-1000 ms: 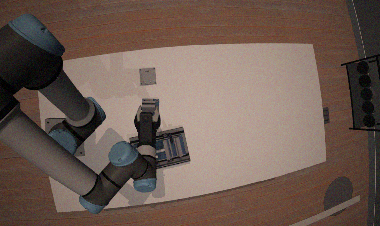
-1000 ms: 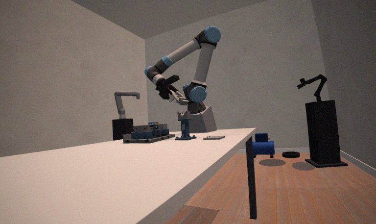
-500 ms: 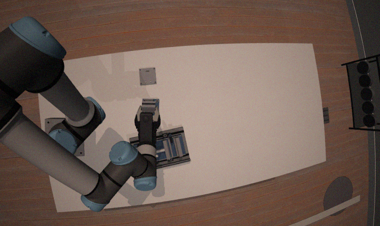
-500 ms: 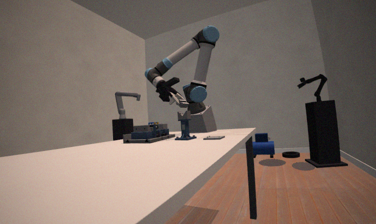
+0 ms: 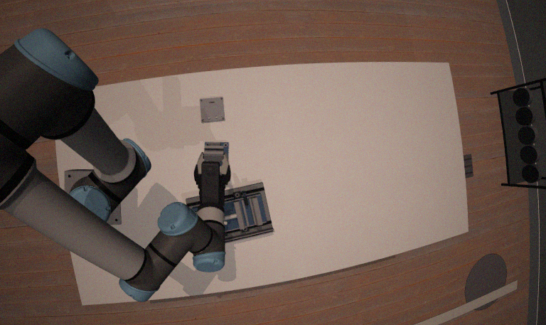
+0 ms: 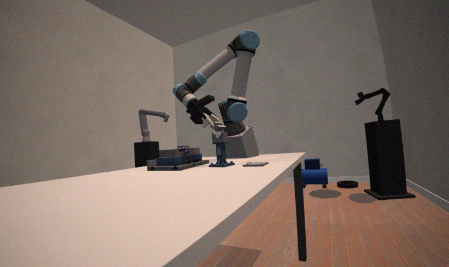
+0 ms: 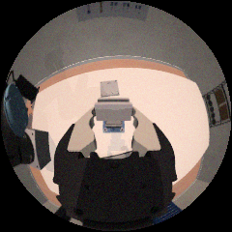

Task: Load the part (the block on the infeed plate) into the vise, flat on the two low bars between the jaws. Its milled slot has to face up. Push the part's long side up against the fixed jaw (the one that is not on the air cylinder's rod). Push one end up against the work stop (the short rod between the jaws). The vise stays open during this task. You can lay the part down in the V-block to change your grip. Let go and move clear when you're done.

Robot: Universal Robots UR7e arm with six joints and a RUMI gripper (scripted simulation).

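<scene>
From the top, the pincer (image 5: 214, 157) (image 6: 216, 125) (image 7: 113, 107) grips the block (image 5: 213, 151) (image 6: 218, 127) (image 7: 113, 111), over the V-block (image 5: 226, 145) (image 6: 220, 138) (image 7: 113, 128); the vise (image 5: 269, 229) (image 6: 165, 163) lies beside the V-block. In the exterior view, the block hangs tilted just above the V-block's notch; if a regrip is intended, lower slowly, centred over the notch. In the wrist view, the block spans both fingers; keep its length aligned with the V-block's groove and release only once seated.
</scene>
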